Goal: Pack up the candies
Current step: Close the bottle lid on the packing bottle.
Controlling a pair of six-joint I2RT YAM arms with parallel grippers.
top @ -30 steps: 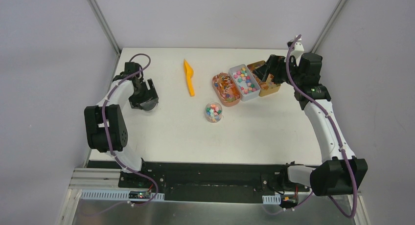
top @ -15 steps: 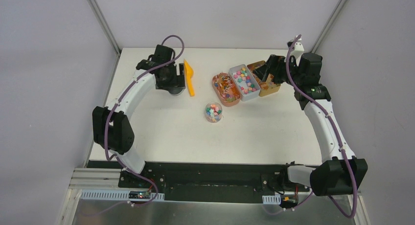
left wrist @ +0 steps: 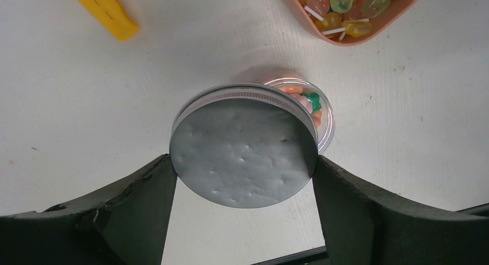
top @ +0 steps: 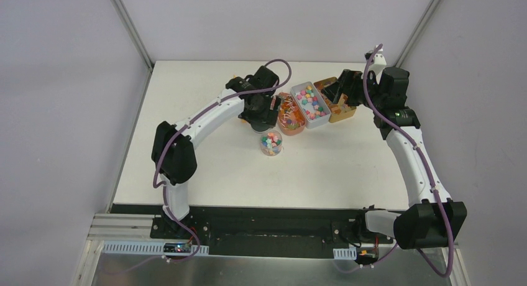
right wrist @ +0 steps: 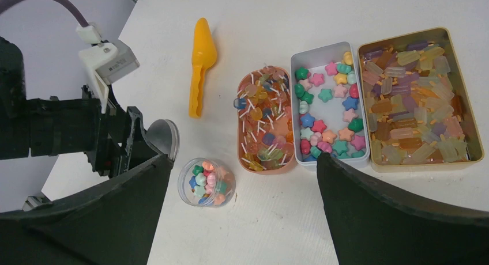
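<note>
Left hand: clamped on a round metal lid, one finger at each side of its rim.
Lid: held over the clear jar, hiding most of it in the left wrist view; touching or not, can't tell.
Candies: heaped in the jar; more lie loose in the white tray.
Jar: upright on the worktop, near the orange oval tray.
Right hand: fingers spread wide, nothing between them, above the trays.
Orange scoop: flat on the worktop, left of the orange tray.
Gold tin: just right of the white tray.
</note>
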